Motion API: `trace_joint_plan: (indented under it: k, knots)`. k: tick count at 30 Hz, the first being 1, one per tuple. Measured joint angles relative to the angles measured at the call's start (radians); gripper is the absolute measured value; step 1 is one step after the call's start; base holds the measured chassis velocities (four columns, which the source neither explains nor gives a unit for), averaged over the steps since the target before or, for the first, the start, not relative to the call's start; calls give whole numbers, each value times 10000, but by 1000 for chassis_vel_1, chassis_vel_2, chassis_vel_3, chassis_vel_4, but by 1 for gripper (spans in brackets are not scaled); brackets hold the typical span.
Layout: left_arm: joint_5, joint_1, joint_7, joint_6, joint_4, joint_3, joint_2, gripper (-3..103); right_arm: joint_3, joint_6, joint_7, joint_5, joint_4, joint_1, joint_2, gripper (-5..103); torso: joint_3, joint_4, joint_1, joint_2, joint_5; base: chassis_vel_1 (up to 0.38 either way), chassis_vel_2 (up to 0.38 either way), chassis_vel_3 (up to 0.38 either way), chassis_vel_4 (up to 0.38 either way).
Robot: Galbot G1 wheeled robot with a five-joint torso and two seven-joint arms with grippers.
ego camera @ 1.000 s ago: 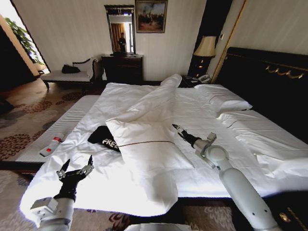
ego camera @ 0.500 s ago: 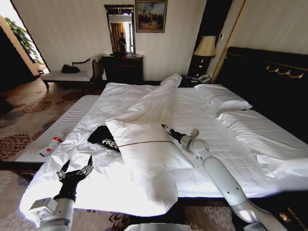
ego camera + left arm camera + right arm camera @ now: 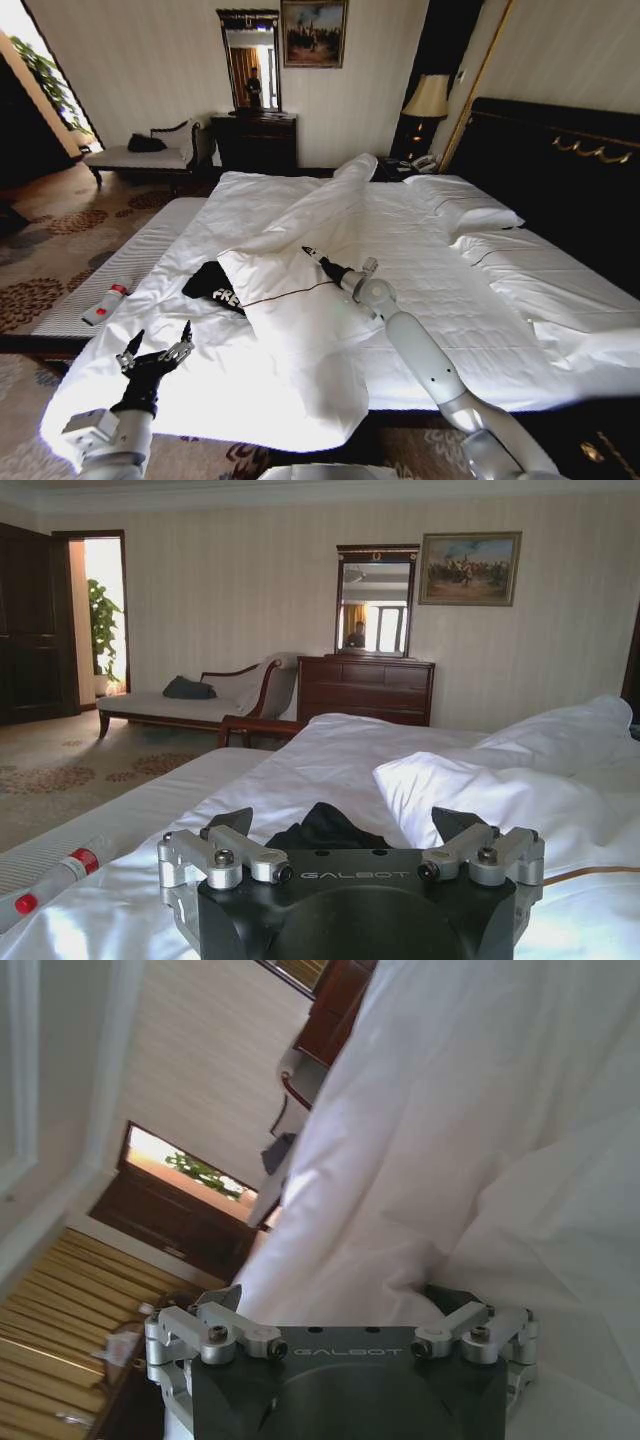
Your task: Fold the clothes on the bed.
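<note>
The black T-shirt (image 3: 213, 284) with white lettering lies crumpled on the left part of the bed (image 3: 450, 290), its right side tucked under a folded white duvet (image 3: 300, 320). My right gripper (image 3: 311, 252) stretches low over that duvet fold, a little right of and beyond the shirt. In the right wrist view the right gripper (image 3: 335, 1298) is open, with duvet cloth between and ahead of its fingers. My left gripper (image 3: 160, 342) hovers open by the bed's near left corner. From the left wrist view the shirt (image 3: 322, 830) sits just past the left gripper (image 3: 340, 818).
A striped padded bench (image 3: 140, 255) runs along the bed's left side with a red-capped white bottle (image 3: 105, 303) on it. Pillows (image 3: 470, 212) and a dark headboard (image 3: 545, 150) are at the right. A chaise (image 3: 140, 157), dresser (image 3: 255, 140) and lamp (image 3: 428, 97) stand at the far wall.
My right arm has swung left and farther across the duvet, ending closer to the shirt, and the duvet fold has shifted slightly under it. The left arm has not moved.
</note>
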Motion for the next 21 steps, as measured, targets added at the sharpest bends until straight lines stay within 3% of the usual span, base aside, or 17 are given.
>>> trace_joint_plan:
  k: [3, 11, 13, 17, 19, 21]
  knots:
    - [2, -29, -2, 0, 0, 20, 11, 100, -34, -1, 0, -250, -157, -14, -32, 103, 0, -1, 1, 0, 1, 0, 0, 0, 0]
    - [71, -134, -8, 0, 0, 150, 3, 100, 158, 138, -168, -341, 75, -175, -168, 68, 0, -2, 0, 1, 1, 0, 0, 0, 0]
    - [78, -141, -8, 0, 0, 154, 3, 100, 160, 226, -308, -354, 165, -193, -187, 68, 0, -2, 0, 0, 1, 0, 0, 0, 0]
    - [78, -143, -10, 0, 0, 117, 28, 100, 100, 395, -516, -476, 264, -197, -110, 46, 0, -2, 0, 0, 1, 0, 0, 0, 0]
    - [77, -137, -12, 0, 0, 112, 30, 100, 82, 424, -525, -523, 257, -197, -72, 46, 0, -1, 0, 0, 1, 0, 0, 0, 0]
    - [74, -116, -17, 0, 0, 102, 39, 100, 27, 476, -541, -642, 253, -207, 5, 35, 0, 1, 0, 0, 1, 0, 0, 0, 0]
